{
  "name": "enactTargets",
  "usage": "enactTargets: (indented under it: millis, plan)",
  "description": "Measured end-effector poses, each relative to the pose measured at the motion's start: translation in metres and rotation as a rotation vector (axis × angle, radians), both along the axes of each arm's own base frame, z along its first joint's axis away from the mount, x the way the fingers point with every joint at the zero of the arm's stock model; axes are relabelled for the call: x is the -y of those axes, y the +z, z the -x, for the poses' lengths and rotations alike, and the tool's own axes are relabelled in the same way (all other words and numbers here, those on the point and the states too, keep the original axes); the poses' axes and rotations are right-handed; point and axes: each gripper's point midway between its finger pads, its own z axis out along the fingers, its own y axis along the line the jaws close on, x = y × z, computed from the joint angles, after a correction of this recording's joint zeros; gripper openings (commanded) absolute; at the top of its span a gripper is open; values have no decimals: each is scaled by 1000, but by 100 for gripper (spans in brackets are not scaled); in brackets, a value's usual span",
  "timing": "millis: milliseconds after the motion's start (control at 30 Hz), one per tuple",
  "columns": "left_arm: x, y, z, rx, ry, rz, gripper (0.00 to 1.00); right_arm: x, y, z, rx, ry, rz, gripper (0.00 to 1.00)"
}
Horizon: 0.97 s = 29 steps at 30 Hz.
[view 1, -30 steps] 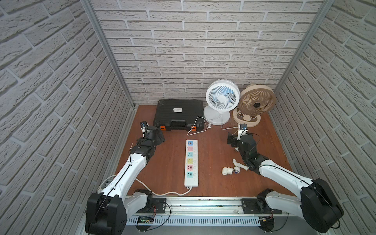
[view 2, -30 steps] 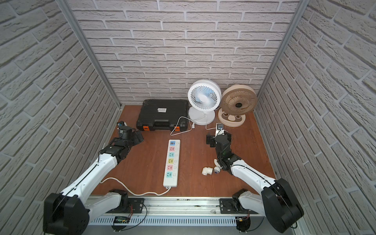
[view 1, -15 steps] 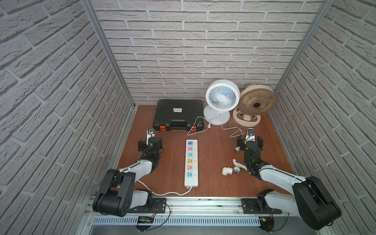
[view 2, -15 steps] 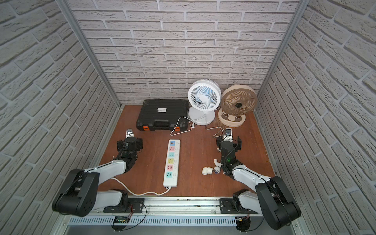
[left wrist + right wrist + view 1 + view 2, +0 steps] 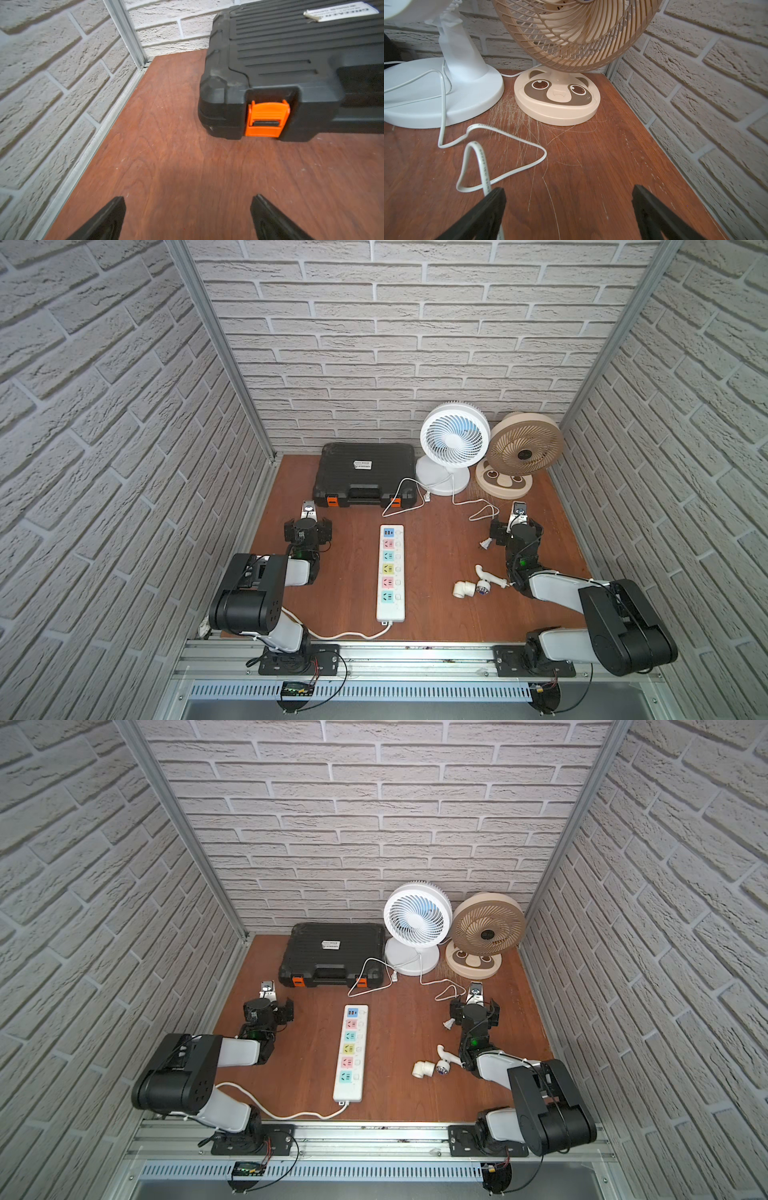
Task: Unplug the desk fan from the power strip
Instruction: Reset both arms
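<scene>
1. Basically done, I'd say: the power strip point(image 5: 390, 572) lies mid-counter point(image 5: 436, 614) and every socket I can see is empty.
2. The plug point(image 5: 484, 545) lies loose on the wood, well apart from the strip.
3. Right end effector point(image 5: 568, 192): released and empty, with the cord point(image 5: 481, 164) running past one finger. Left end effector point(image 5: 188, 199): also released and empty, near the black case point(image 5: 291, 52).
4. The desk fan point(image 5: 454, 435) stands upright at the back wall.
5. Nothing left to pull.

White links point(image 5: 552, 589), black joints point(image 5: 245, 605) (cabled)
</scene>
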Motion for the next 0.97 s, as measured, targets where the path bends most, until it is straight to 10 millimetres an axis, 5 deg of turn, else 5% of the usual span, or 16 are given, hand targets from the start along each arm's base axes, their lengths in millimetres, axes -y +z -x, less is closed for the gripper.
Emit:
enactTargets:
  millis: [267,967]
  plan:
    - [8,4,-4,26,-53,16,98,8,-40,-6,-83,40,-52,99]
    - [9,4,-4,24,-62,13,98,-3,-30,-15,-43,103,-69,99]
